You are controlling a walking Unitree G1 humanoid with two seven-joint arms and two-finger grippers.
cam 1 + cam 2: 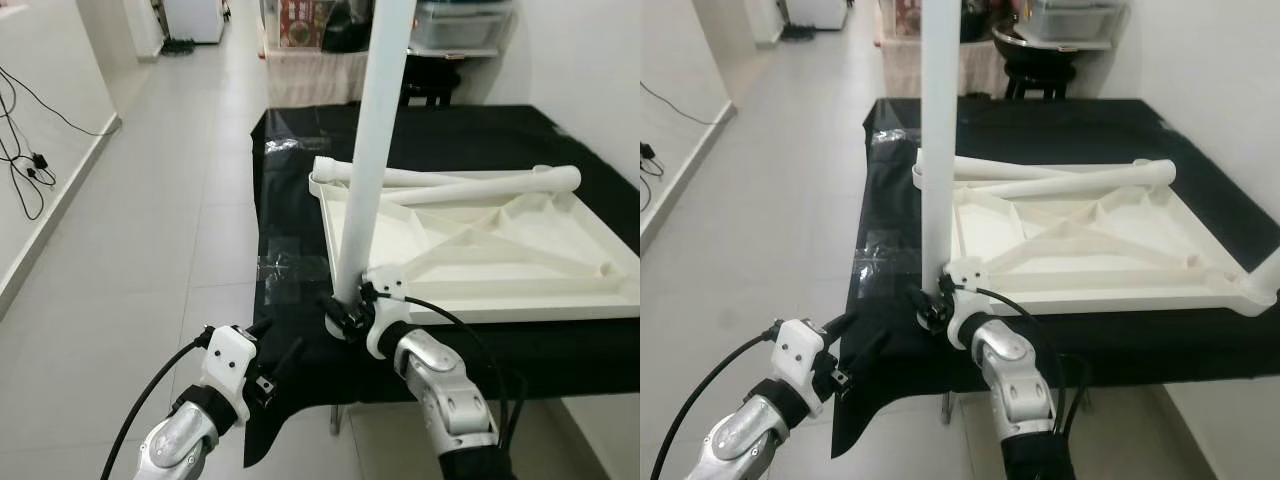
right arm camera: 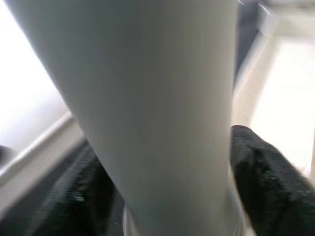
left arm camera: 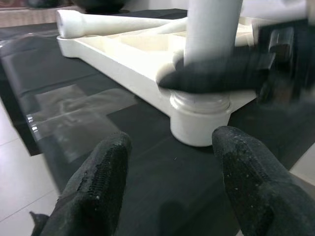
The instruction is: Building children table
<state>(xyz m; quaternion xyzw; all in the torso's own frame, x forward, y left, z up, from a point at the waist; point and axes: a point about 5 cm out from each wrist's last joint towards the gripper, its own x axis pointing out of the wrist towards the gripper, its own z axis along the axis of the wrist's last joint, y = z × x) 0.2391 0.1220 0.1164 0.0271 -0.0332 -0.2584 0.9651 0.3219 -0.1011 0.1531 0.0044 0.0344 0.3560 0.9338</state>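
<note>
An upturned white table top [image 1: 520,298] lies on a black-covered table [image 1: 290,200]. One white leg [image 1: 375,150] stands upright in the top's near-left corner socket [image 3: 199,115]. My right gripper [image 1: 345,318] is shut on the base of this leg, its black fingers [image 2: 266,182] on either side of it. Two more white legs [image 1: 450,180] lie loose across the far edge of the top. My left gripper [image 1: 278,345] is open, low at the table's near-left edge. It points at the socket from a short way off and holds nothing [image 3: 172,162].
Pale tiled floor [image 1: 170,200] runs along the left of the table, with black cables [image 1: 25,150] by the left wall. A dark stool [image 1: 1040,75] and shelves with a box [image 1: 460,25] stand behind the table. A white wall borders the right side.
</note>
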